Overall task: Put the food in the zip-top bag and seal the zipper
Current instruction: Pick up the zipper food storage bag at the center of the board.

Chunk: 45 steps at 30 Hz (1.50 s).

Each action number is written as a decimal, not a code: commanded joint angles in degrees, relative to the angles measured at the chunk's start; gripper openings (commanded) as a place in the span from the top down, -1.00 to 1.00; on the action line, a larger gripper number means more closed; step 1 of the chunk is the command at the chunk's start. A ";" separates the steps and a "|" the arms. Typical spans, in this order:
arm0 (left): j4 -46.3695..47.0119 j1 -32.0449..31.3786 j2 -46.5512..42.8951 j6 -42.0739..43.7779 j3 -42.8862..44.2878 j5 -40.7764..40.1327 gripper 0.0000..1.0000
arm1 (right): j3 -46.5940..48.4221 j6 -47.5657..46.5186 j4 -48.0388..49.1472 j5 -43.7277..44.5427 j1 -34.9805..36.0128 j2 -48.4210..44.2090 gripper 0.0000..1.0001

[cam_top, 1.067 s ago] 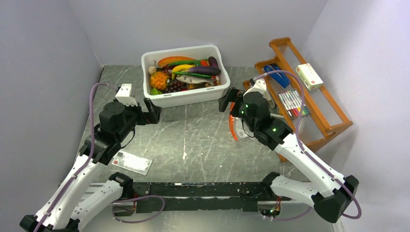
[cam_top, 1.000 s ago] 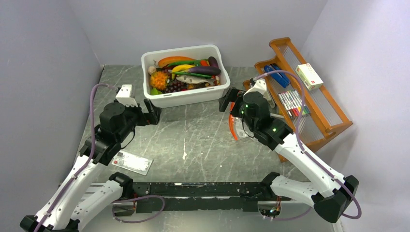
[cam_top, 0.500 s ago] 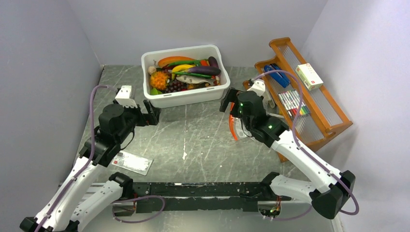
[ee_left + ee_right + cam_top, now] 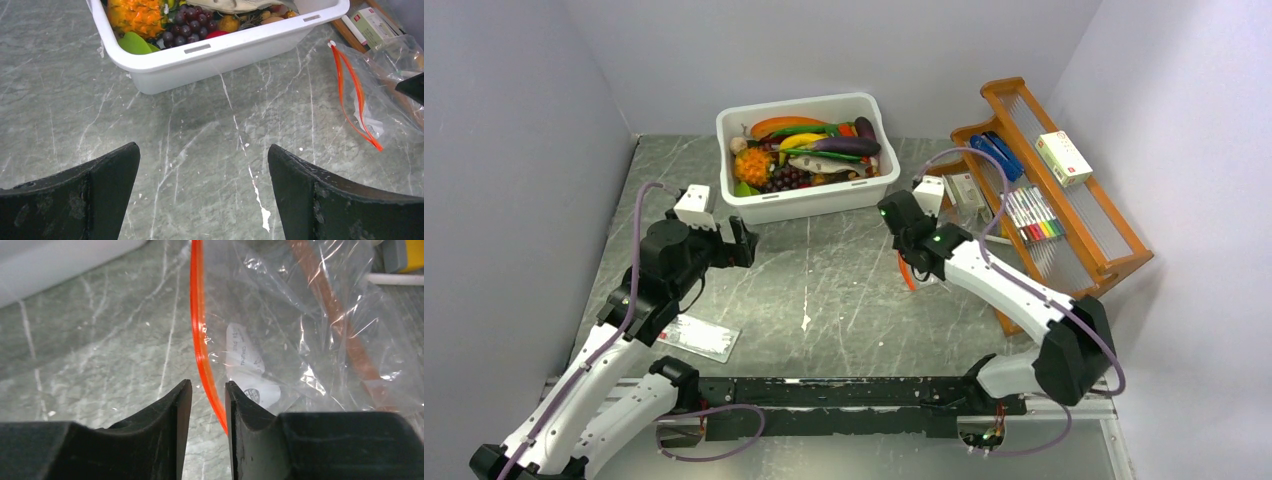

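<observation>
The right fingers (image 4: 150,440) are in the air above the zipper (image 4: 199,340) of the zip-top bag (image 4: 300,340), a narrow gap showing between them. The left fingers (image 4: 75,200) are hanging wide apart over the tabletop (image 4: 200,150).

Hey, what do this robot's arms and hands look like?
White links and black joints on the left arm and right arm. A grey-purple cable loops along each, with a white camera block at the wrist. The left hand and right hand have two matte black, scuffed fingers. Green lights glow on the right arm.
</observation>
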 commanded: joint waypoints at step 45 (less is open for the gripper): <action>1.90 -0.41 -0.45 -1.91 -1.31 0.96 -1.00 | -13.71 -17.37 25.37 -27.02 2.47 3.44 1.00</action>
